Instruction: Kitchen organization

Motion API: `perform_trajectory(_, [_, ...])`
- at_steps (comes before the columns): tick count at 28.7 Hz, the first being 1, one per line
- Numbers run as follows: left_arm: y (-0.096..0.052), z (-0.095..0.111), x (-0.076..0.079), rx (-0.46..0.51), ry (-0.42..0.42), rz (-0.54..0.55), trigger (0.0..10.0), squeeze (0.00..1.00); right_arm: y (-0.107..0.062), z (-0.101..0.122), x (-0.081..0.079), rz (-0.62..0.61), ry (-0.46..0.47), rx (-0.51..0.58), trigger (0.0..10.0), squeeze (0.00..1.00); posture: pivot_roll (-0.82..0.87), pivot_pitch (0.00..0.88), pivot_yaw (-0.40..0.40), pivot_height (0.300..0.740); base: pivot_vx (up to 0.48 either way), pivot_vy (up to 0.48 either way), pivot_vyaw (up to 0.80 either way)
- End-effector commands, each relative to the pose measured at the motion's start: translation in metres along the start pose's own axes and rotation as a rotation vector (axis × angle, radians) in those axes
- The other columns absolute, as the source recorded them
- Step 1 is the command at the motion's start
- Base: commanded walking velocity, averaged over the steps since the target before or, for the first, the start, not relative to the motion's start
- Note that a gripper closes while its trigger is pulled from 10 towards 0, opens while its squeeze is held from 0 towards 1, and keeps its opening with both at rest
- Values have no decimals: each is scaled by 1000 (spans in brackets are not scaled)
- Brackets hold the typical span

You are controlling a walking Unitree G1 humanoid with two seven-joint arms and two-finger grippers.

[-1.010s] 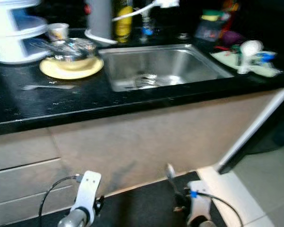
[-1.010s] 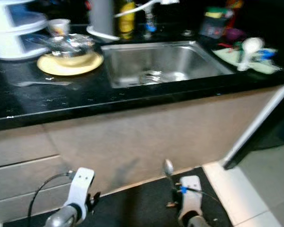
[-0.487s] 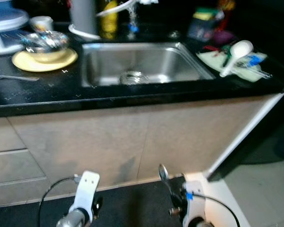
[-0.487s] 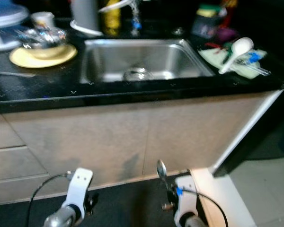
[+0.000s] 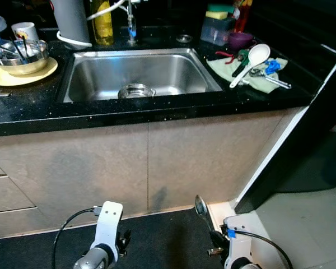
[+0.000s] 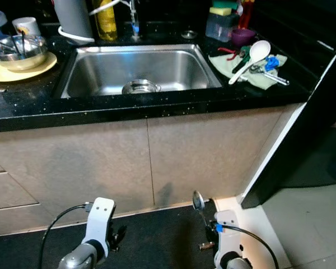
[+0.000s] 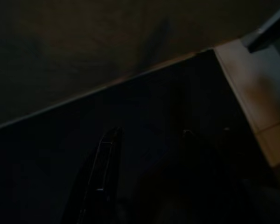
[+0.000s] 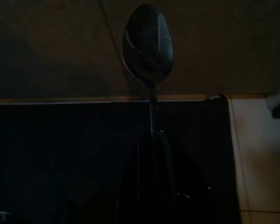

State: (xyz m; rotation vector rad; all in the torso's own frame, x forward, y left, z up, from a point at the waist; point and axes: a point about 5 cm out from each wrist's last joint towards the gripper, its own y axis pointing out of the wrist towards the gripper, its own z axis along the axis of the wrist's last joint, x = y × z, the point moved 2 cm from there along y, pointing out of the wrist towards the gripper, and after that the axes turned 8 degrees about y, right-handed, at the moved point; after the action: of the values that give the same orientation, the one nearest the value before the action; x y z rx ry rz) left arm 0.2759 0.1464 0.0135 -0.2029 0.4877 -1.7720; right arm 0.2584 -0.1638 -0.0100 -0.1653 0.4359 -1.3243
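Right wrist view is showing my right gripper (image 8: 151, 140) pinching a spoon (image 8: 148, 42) by its handle, bowl up, low before the cabinet (image 5: 145, 162). I am carrying it; next I judge lifting it toward the sink (image 5: 135, 72). Left gripper's fingers: cannot tell.

The right tool (image 8: 151, 154) pinches the handle of a metal spoon (image 8: 148, 44), bowl outward, before a dim cabinet front (image 8: 51, 46) above a dark floor mat (image 8: 60, 154).
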Motion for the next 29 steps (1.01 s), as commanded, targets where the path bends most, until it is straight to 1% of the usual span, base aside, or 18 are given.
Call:
perform_trajectory(1, [-5, -11, -7, -34, 25, 25, 10000, 0, -1, -5, -6, 13, 12, -10, 10000, 0, -87, 158, -59, 740, 0, 0, 0])
perform_trajectory(8, [-5, -8, -10, -18, 56, 37, 10000, 0, 0, -5, -6, 13, 11, -8, 10000, 0, -85, 158, -59, 740, 0, 0, 0])
perform_trajectory(10, [-5, -3, -11, 4, 77, 40, 10000, 0, 0, -4, -6, 12, 14, -2, 10000, 0, -84, 158, -59, 740, 0, 0, 0])
perform_trajectory(12, [-7, 18, -14, 105, 108, 30, 10000, 0, 1, 6, -4, 16, 38, 40, 10000, 0, -81, 158, -56, 740, 0, 0, 0])
perform_trajectory(13, [-7, 18, -14, 105, 108, 30, 10000, 0, 1, 6, -4, 16, 38, 40, 10000, 0, -81, 158, -56, 740, 0, 0, 0])
perform_trajectory(15, [-10, 35, -15, 182, 120, 16, 10000, 0, 2, 22, -6, 46, 83, 102, 10000, 0, -82, 157, -54, 740, 0, 0, 0])
perform_trajectory(16, [-10, 35, -15, 182, 120, 16, 10000, 0, 2, 22, -6, 46, 83, 102, 10000, 0, -82, 157, -54, 740, 0, 0, 0])
perform_trajectory(17, [-13, 51, -17, 255, 136, 16, 10000, 0, 4, 41, -11, 96, 125, 165, 10000, 0, -85, 159, -50, 740, 0, 0, 0])
perform_trajectory(18, [-16, 70, -22, 320, 112, 35, 10000, 0, 4, 64, -19, 174, 162, 230, 10000, 0, -86, 158, -48, 740, 0, 0, 0])
perform_trajectory(19, [-16, 70, -22, 320, 112, 35, 10000, 0, 4, 64, -19, 174, 162, 230, 10000, 0, -86, 158, -48, 740, 0, 0, 0])
perform_trajectory(21, [-20, 115, -40, 429, 54, 116, 10000, 0, 3, 121, -41, 338, 194, 376, 10000, 0, -81, 155, -48, 740, 0, 0, 0])
perform_trajectory(22, [-21, 129, -46, 462, 46, 136, 10000, 0, 1, 139, -48, 373, 187, 422, 10000, 0, -80, 154, -48, 740, 0, 0, 0])
perform_trajectory(23, [-21, 143, -51, 488, 49, 153, 10000, 0, 2, 160, -51, 371, 177, 475, 10000, 0, -79, 154, -48, 740, 0, 0, 0])
perform_trajectory(24, [-21, 151, -53, 502, 54, 159, 10000, 0, 3, 171, -53, 360, 170, 505, 10000, 0, -79, 154, -49, 740, 0, 0, 0])
perform_trajectory(25, [-21, 151, -53, 502, 54, 159, 10000, 0, 3, 171, -53, 360, 170, 505, 10000, 0, -79, 154, -49, 740, 0, 0, 0])
perform_trajectory(26, [-23, 164, -55, 542, 64, 161, 10000, 0, 3, 188, -53, 336, 165, 549, 10000, 0, -78, 153, -48, 740, 0, 0, 0])
perform_trajectory(28, [-31, 199, -60, 631, 111, 192, 10000, 0, 1, 232, -54, 285, 167, 687, 10000, 0, -77, 151, -45, 740, 0, 0, 0])
perform_trajectory(29, [-31, 199, -60, 631, 111, 192, 10000, 0, 1, 232, -54, 285, 167, 687, 10000, 0, -77, 151, -45, 740, 0, 0, 0])
